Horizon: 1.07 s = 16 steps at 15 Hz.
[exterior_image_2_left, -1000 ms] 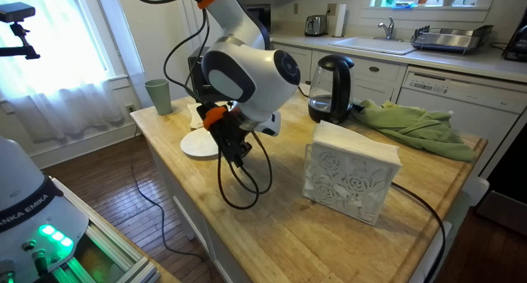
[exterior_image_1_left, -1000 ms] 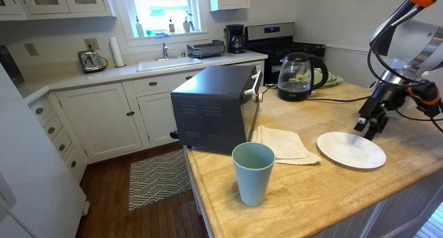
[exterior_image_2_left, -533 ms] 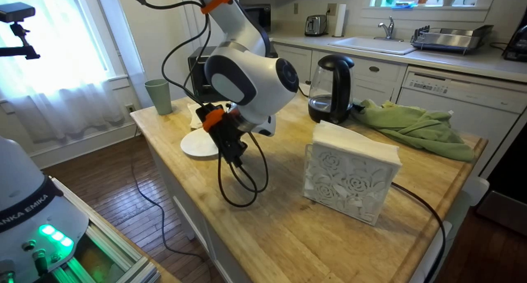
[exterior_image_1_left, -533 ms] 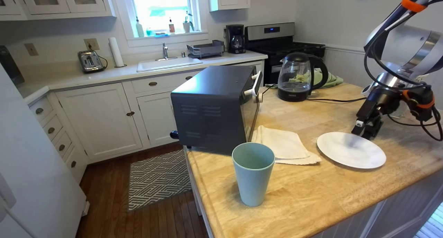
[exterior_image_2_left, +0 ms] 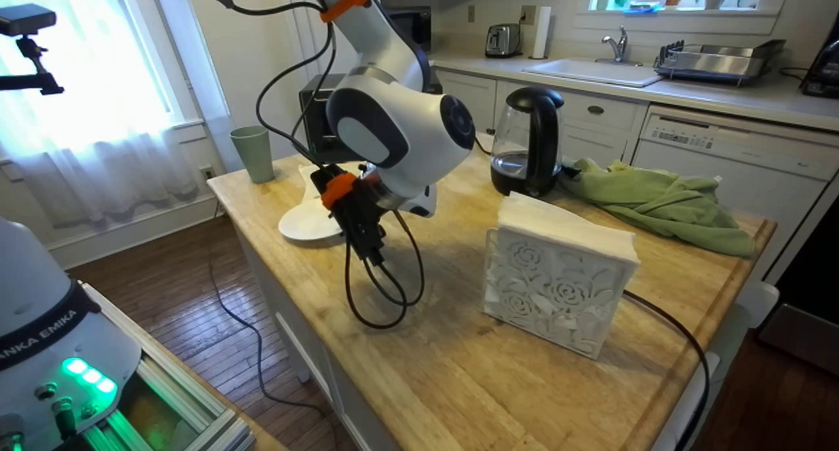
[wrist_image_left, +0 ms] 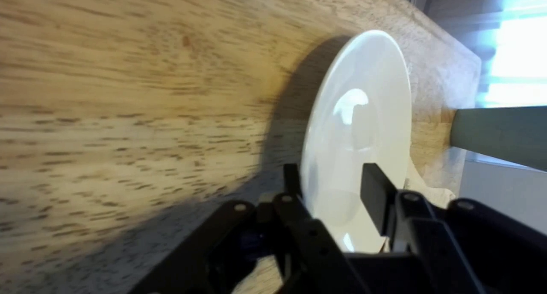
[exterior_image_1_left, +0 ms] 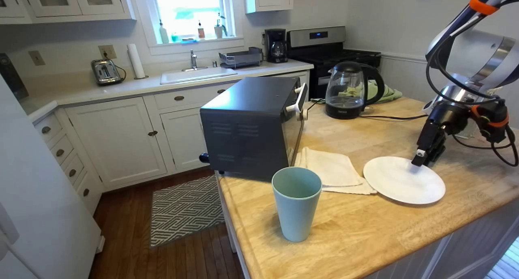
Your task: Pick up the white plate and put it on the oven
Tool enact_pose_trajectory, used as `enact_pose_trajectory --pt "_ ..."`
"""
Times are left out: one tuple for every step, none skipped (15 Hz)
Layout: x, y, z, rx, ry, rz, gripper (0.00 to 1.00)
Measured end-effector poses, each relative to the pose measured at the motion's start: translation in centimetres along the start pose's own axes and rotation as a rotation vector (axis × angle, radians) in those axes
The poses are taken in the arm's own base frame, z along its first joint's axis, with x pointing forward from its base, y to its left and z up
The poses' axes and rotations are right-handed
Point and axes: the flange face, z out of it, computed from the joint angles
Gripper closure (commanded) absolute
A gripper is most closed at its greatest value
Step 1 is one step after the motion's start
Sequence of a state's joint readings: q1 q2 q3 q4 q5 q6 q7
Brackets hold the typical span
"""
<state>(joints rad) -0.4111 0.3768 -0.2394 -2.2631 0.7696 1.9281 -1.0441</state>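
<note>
We count one white plate [exterior_image_1_left: 399, 183] on the one wooden surface [exterior_image_1_left: 365, 238], at the one gripper [wrist_image_left: 331, 176]. In the wrist view its two fingers [wrist_image_left: 378, 195] stand apart with the plate's rim between them; whether either touches it, we cannot tell. Just beside the plate lies one folded cream napkin [exterior_image_1_left: 330, 167]. Farther off we see one black oven [exterior_image_1_left: 247, 127], one teal cup [exterior_image_1_left: 298, 212], one glass kettle [exterior_image_1_left: 344, 94], one white napkin holder [exterior_image_2_left: 557, 284] and one green towel [exterior_image_2_left: 662, 205].
</note>
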Motion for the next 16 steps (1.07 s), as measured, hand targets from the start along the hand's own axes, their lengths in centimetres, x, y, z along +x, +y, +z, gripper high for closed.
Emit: enact_pose_trajectory --pt "-0.1 0.0 0.0 0.011 -0.004 0.001 0.96" --pt "-0.1 -0.1 -0.1 0.024 -0.007 0.002 0.99" --pt "-0.2 -0.2 -0.2 0.038 -0.011 0.003 1.00" --pt "-0.3 -0.2 -0.4 0.054 -0.015 0.003 1.00" --pt "-0.3 -0.3 -0.5 0.071 -0.019 0.004 1.00" --pt "-0.4 -0.4 -0.7 0.086 -0.023 0.005 0.99" --pt "-0.5 -0.4 -0.8 0.100 -0.027 0.006 0.99" --pt "-0.6 -0.5 -1.0 0.116 -0.031 0.007 0.99" --pt "-0.7 -0.6 -1.2 0.133 -0.036 0.008 0.99" --pt "-0.8 -0.7 -1.5 0.152 -0.040 0.008 0.99" --pt "-0.9 -0.9 -2.0 0.175 -0.045 0.007 0.99" --pt "-1.0 -1.2 -2.6 0.199 -0.047 0.004 0.99" --pt "-1.1 -1.6 -3.4 0.223 -0.048 0.002 0.99" --pt "-1.4 -2.1 -4.4 0.249 -0.048 0.007 0.99" --pt "-1.6 -2.7 -5.4 0.271 -0.047 0.018 0.99" --pt "-1.9 -3.4 -6.6 0.291 -0.044 0.034 0.99"
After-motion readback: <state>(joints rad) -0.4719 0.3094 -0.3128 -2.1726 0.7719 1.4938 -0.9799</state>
